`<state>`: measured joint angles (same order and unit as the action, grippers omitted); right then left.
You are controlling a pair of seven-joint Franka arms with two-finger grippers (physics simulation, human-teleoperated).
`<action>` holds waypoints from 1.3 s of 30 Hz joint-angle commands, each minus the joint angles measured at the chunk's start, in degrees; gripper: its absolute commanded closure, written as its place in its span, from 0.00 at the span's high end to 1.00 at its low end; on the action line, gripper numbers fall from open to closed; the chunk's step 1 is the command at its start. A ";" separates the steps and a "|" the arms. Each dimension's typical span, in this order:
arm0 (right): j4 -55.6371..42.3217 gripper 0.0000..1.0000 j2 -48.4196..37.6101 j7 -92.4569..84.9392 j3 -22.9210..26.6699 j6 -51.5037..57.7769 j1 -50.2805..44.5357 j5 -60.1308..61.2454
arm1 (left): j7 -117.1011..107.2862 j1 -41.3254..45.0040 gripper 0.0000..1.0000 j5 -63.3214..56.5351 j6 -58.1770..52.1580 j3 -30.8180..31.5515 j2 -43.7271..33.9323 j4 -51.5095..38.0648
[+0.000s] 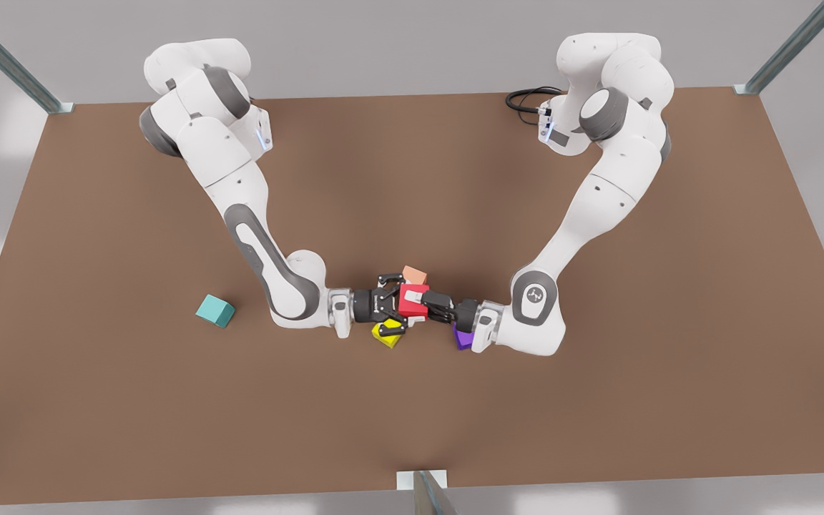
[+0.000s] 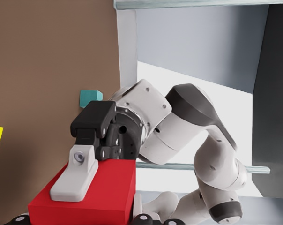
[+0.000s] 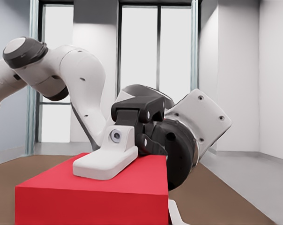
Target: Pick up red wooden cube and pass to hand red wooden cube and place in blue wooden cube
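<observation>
Here the red wooden cube (image 1: 413, 300) sits between the 2 tools near the middle of the table (image 1: 412, 179), with both arms reaching in level and nose to nose.

The left tool (image 1: 430, 304) comes in from the front view's right. Seen from the right wrist view, 1 of its white fingers (image 3: 106, 157) lies flat on the upper face of the red wooden cube (image 3: 99, 197), so it is clamped on the cube.

The right tool (image 1: 399, 304) comes in from the front view's left. Its dark linkages spread above and below the cube in that view. From the left wrist view, 1 of its white fingers (image 2: 78, 176) lies flat against a face of the red wooden cube (image 2: 108, 197), so it too grips the cube. The 2 tools hold it on different pairs of faces.

The blue wooden cube (image 1: 214, 310) rests alone on the table, well apart toward the front view's left; it also appears beyond the right tool in the left wrist view (image 2: 90, 97).

3 more cubes crowd the meeting point: a salmon cube (image 1: 415, 275) just behind the red one, a yellow cube (image 1: 385, 336) under the right tool, and a purple cube (image 1: 462, 340) partly hidden under the left wrist.
</observation>
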<state>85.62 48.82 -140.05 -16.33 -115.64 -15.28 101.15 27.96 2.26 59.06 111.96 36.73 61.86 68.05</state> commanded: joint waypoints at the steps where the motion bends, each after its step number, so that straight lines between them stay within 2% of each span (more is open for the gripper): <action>1: -0.02 0.60 -0.04 -1.63 -0.02 -0.37 -0.02 0.36 | 2.01 0.03 0.75 0.62 -0.34 0.10 -0.07 -0.02; 6: -0.02 0.61 -0.04 -1.54 -0.02 -0.28 0.16 0.18 | 2.01 0.03 0.78 0.62 -0.34 0.01 -0.07 -0.02; 7: -0.02 0.61 -0.04 -1.54 -0.02 -0.28 0.16 0.18 | 2.01 0.03 0.86 0.62 -0.34 0.10 -0.07 -0.02; 8: -0.02 0.61 -0.04 -1.45 -0.02 -0.28 0.16 0.27 | 2.01 0.03 1.00 0.53 -0.34 0.10 -0.16 -0.02; 13: 0.07 0.61 -0.22 -1.45 -0.02 -0.02 0.51 0.01 | 1.92 -1.99 1.00 -0.26 -1.31 0.01 -0.34 0.07; 16: 0.16 0.62 -0.48 -1.36 0.07 0.68 1.48 -0.60 | 1.74 -8.41 1.00 -6.15 -10.09 -0.17 -0.34 0.15; 18: 0.86 0.62 -0.57 -1.36 0.33 2.96 5.95 -6.13 | 0.60 -12.18 1.00 -9.83 -15.01 -0.17 -0.51 0.15; 19: 1.04 0.62 -0.74 -1.10 0.60 6.13 10.44 -15.53 | -13.43 -15.88 1.00 -18.08 -21.42 -0.17 -0.86 -0.99; 20: 0.69 0.62 -1.80 1.53 0.86 9.73 16.06 -28.09 | -22.07 -15.88 1.00 -36.79 -29.15 0.80 -2.79 -8.10; 21: -1.50 0.62 -3.11 8.20 0.78 13.86 21.16 -41.36 | -22.16 -14.48 1.00 -56.03 -31.98 3.08 -7.97 -9.60; 22: -5.37 0.62 -4.43 15.94 1.13 21.24 25.82 -54.29 | -22.78 -7.72 1.00 -82.06 -34.52 7.47 -13.87 -9.60; 23: -5.99 0.62 -7.15 18.76 2.18 26.69 29.69 -62.82 | -25.05 -5.16 1.00 -85.96 -39.36 10.03 -18.78 -10.04; 24: -6.08 0.62 -9.62 20.70 4.64 28.98 30.31 -71.60 | -25.68 -7.53 1.00 -84.46 -42.17 11.35 -20.20 -10.04; 26: -6.43 0.62 -14.63 30.71 4.47 28.28 28.11 -89.98 | -22.08 -18.60 1.00 -84.20 -45.95 11.26 -19.32 -9.78; 27: -5.91 0.62 -16.12 33.88 4.56 26.27 26.88 -93.24 | -22.60 -20.01 1.00 -84.20 -45.52 11.17 -19.32 -9.78; 28: -5.29 0.62 -16.83 37.04 4.64 24.50 25.65 -95.70 | -26.28 -16.77 1.00 -86.30 -45.87 10.91 -19.32 -9.78; 29: -4.15 0.62 -17.79 39.41 4.55 23.19 24.59 -97.02 | -30.86 -16.15 1.00 -86.66 -45.43 10.21 -19.41 -9.60; 30: -0.73 0.62 -19.99 43.45 4.73 19.94 24.15 -97.55 | -28.59 -8.96 1.00 -80.45 -39.65 -3.03 -29.92 -0.68; 31: 1.73 0.63 -21.66 47.84 4.64 17.13 23.98 -100.00 | -26.30 -4.12 1.00 -65.97 -20.80 -18.05 -47.47 22.22; 32: 2.27 0.64 -21.84 53.11 4.64 15.98 23.72 -104.31 | -26.03 -0.59 1.00 -62.23 -15.54 -24.51 -54.30 31.70; 33: 3.58 0.64 -22.36 57.77 4.64 13.27 23.71 -109.14 | -26.21 -1.55 1.00 -62.31 -17.65 -24.51 -51.06 28.73; 36: 11.67 0.64 -24.38 68.15 4.99 2.97 23.89 -110.38 | -26.65 -0.86 1.00 -62.05 -22.31 -24.42 -48.24 23.19; 37: 12.20 0.64 -24.47 70.43 4.99 2.88 23.98 -110.47 | -26.21 -1.03 1.00 -62.31 -23.45 -24.42 -45.79 19.16; 38: 12.90 0.64 -24.91 73.42 4.99 2.62 23.89 -110.47 | -26.38 2.30 1.00 -68.79 -31.33 -23.63 -44.19 11.27; 39: 13.60 0.64 -24.91 75.89 4.82 1.04 23.89 -110.47 | -26.65 3.19 1.00 -69.08 -34.17 -24.07 -42.09 5.26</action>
<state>98.74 24.12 -105.94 -11.45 -107.35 8.59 -7.01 10.55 4.25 -7.46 83.78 12.78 18.41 77.59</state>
